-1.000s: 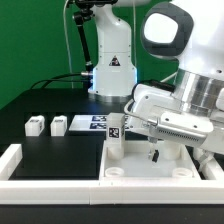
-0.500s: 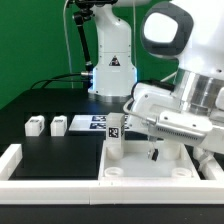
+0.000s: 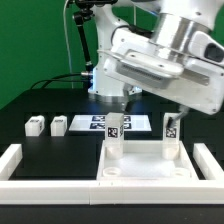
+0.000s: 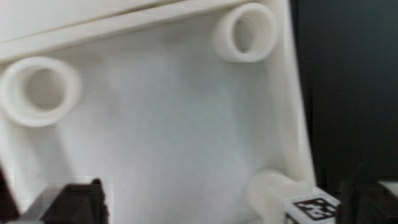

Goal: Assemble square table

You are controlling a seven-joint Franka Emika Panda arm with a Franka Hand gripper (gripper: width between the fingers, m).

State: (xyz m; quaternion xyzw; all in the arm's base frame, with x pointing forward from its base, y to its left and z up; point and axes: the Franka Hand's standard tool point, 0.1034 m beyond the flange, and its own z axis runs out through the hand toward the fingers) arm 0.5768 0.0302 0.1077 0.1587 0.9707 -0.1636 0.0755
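The white square slab (image 3: 148, 166) lies flat at the front of the exterior view's right. Two white tagged legs stand upright in it, one (image 3: 114, 134) near its far left corner and one (image 3: 171, 134) near its far right corner. Two more legs (image 3: 33, 126) (image 3: 58, 125) lie loose on the black table at the left. The arm is raised above the slab. In the wrist view the slab (image 4: 160, 130) shows two empty round sockets (image 4: 39, 85) (image 4: 246, 32) and one tagged leg (image 4: 294, 198). My gripper (image 4: 222, 205) is open and empty, its dark fingertips (image 4: 79, 200) far apart.
The marker board (image 3: 97, 122) lies behind the slab, before the robot's base (image 3: 110, 70). A low white border wall (image 3: 45, 183) runs along the front and left of the table.
The arm has lifted up and back from the slab. The second leg, which its open gripper was around low at the right, now stands free and upright in the slab.
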